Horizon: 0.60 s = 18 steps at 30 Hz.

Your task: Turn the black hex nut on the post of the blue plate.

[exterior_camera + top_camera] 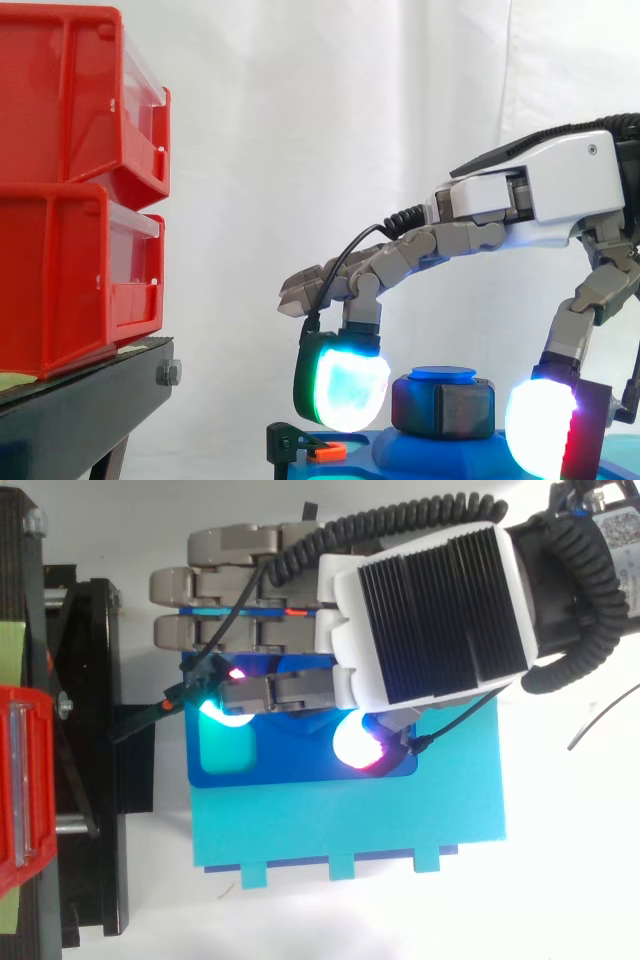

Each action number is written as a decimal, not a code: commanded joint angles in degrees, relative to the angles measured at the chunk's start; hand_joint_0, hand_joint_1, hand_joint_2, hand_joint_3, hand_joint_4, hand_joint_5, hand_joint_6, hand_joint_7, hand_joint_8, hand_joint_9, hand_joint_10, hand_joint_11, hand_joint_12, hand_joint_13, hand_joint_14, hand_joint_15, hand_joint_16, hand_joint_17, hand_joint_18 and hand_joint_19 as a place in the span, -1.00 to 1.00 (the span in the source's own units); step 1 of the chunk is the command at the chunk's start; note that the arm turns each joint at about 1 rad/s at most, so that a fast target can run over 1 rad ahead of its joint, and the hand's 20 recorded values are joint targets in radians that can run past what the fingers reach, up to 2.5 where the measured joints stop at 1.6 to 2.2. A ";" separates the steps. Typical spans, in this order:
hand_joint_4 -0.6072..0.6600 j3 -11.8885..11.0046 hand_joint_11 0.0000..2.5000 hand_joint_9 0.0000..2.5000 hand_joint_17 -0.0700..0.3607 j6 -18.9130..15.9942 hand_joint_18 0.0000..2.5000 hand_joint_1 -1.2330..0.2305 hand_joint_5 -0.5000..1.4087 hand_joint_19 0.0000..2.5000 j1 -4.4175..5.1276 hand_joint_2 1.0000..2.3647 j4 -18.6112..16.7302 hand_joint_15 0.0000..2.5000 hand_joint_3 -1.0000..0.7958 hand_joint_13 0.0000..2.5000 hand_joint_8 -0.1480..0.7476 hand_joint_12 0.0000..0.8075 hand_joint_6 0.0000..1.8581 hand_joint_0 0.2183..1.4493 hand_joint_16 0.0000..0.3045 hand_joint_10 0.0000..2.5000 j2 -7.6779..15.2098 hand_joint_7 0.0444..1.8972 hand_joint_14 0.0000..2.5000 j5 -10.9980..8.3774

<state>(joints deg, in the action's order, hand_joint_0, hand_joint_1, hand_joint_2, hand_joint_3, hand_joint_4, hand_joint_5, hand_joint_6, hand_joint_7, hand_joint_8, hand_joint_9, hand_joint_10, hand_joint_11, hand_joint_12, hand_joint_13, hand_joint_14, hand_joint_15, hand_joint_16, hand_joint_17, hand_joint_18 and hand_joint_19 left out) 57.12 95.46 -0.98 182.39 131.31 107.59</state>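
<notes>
The black hex nut [443, 408] sits on a blue post [443, 374] rising from the blue plate [420, 455]. My hand [560, 190] arches over it from the right. One cyan-green glowing pad [345, 385] hangs to the nut's left and a white-red pad [540, 420] to its right. A small gap shows on each side, so neither pad touches the nut. From above, the hand [430, 610] covers the nut, and the dark blue plate [300, 765] lies on a lighter cyan base [400, 820].
Two stacked red bins [70, 190] stand on a black stand [90, 390] to the left, and show at the left edge from above [25, 780]. A small black clamp with an orange tip [325, 452] sits at the plate's left end.
</notes>
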 commanded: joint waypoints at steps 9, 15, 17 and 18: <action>0.25 0.27 -0.99 -0.84 -0.12 -0.28 -1.00 -0.44 -0.68 -0.84 -0.25 -1.00 0.07 -0.95 -0.44 -0.98 -0.21 -0.15 -0.46 -0.60 -0.65 -1.00 0.00 -0.02 -1.00 0.16; 0.25 0.27 -0.98 -0.84 -0.13 -0.28 -1.00 -0.40 -0.67 -0.84 -0.25 -0.99 0.07 -0.94 -0.36 -0.98 -0.22 -0.16 -0.46 -0.56 -0.66 -1.00 0.00 0.06 -1.00 0.16; 0.25 0.27 -0.97 -0.83 -0.14 -0.28 -1.00 -0.38 -0.67 -0.83 -0.34 -0.99 0.07 -0.94 -0.31 -0.98 -0.22 -0.17 -0.46 -0.55 -0.66 -1.00 0.00 0.08 -1.00 0.16; 0.24 0.27 -0.98 -0.83 -0.14 -0.28 -1.00 -0.36 -0.66 -0.84 -0.34 -0.99 0.07 -0.95 -0.29 -0.98 -0.22 -0.17 -0.46 -0.55 -0.67 -1.00 -0.09 0.09 -1.00 0.25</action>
<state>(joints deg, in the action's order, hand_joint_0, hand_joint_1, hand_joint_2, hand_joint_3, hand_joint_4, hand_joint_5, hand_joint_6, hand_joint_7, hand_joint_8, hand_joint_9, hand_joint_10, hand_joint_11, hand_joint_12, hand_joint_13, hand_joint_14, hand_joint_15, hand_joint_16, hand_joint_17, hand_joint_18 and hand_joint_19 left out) 57.39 95.18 -1.24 182.46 131.28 107.76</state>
